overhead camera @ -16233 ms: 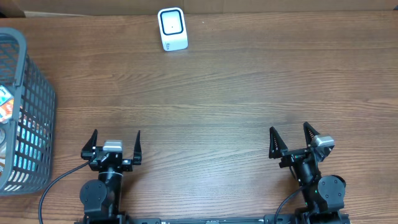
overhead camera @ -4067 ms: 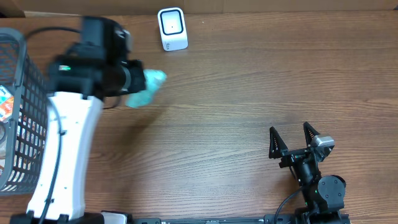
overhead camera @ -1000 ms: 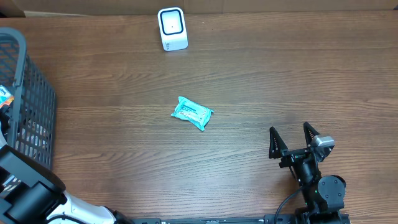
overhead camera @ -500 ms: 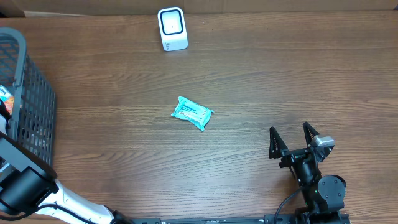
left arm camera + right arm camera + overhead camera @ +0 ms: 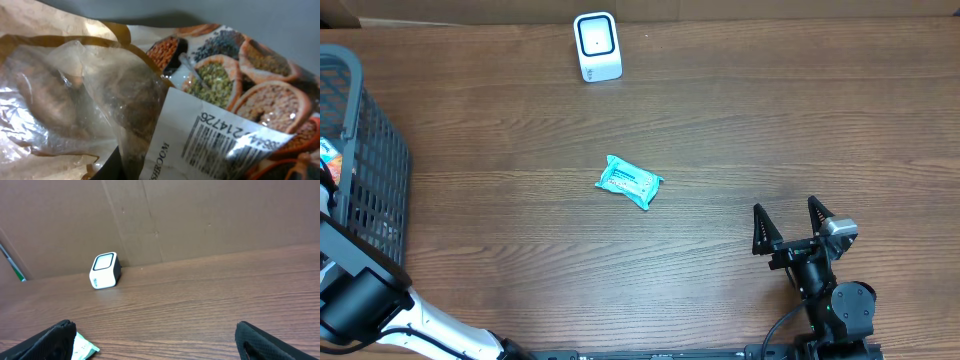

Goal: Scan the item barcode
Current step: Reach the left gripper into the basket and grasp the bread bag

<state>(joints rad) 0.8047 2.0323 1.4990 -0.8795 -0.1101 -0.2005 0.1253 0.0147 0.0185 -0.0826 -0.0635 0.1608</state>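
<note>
Probably pouch (image 5: 225, 75) tight against basket (image 5: 380, 170) wall.

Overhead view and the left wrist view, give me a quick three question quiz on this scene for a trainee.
1. True or false: the teal packet lies inside the basket.
2. Pick one: the white scanner stands A) near the far edge of the table, B) inside the basket, C) touching the teal packet.
3. Short answer: in the left wrist view, what is printed on the white label of the bag?

Key:
1. False. It lies on the open table, apart from the basket.
2. A.
3. A barcode with digits.
</note>
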